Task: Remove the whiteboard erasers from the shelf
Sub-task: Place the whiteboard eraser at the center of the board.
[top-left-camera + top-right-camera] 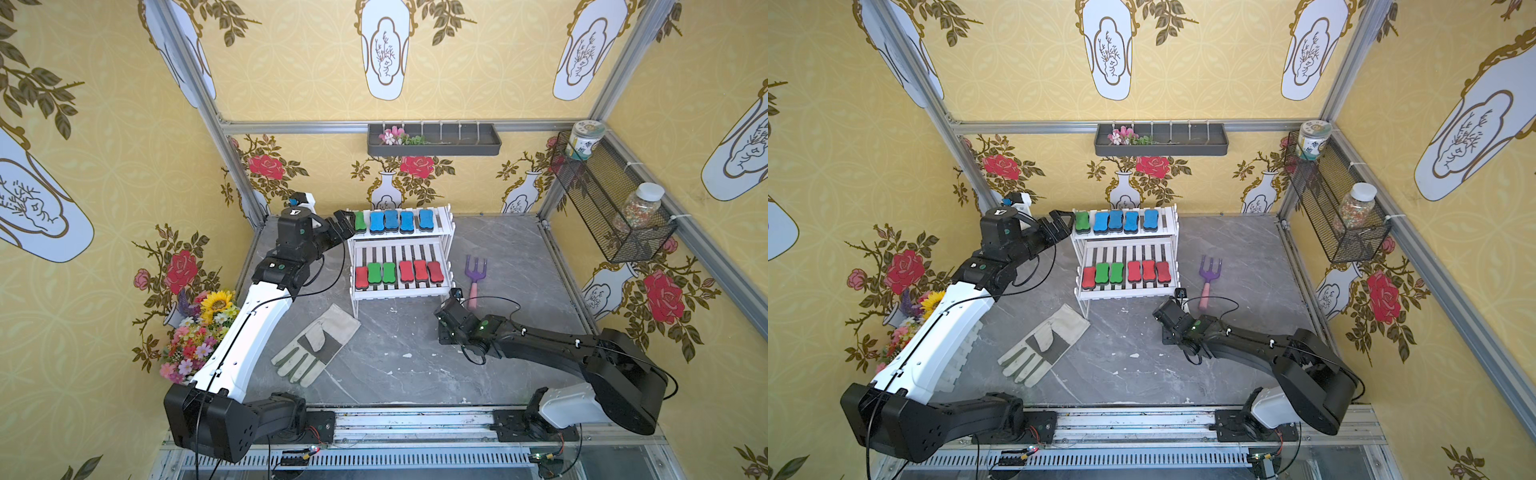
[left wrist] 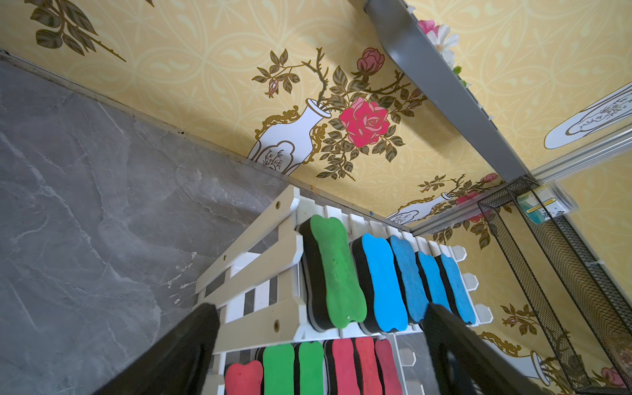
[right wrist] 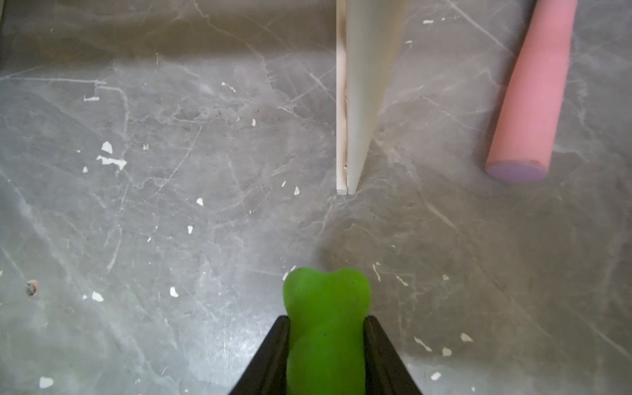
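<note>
One of twelve off the shelf; eleven to go.
Counted five whiteboard erasers on upper tier, six on lower, near table's back edge. Found green eraser pinched in partly closed right gripper, low over table by a shelf leg. Found left gripper spread wide, empty, beside upper-tier green eraser.

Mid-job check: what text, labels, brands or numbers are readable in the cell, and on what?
Nothing reads clearly.
Label on the jar in the wire-mesh basket: print too blurred to read.
Left arm's joint cap: white logo mark, no legible letters.
</note>
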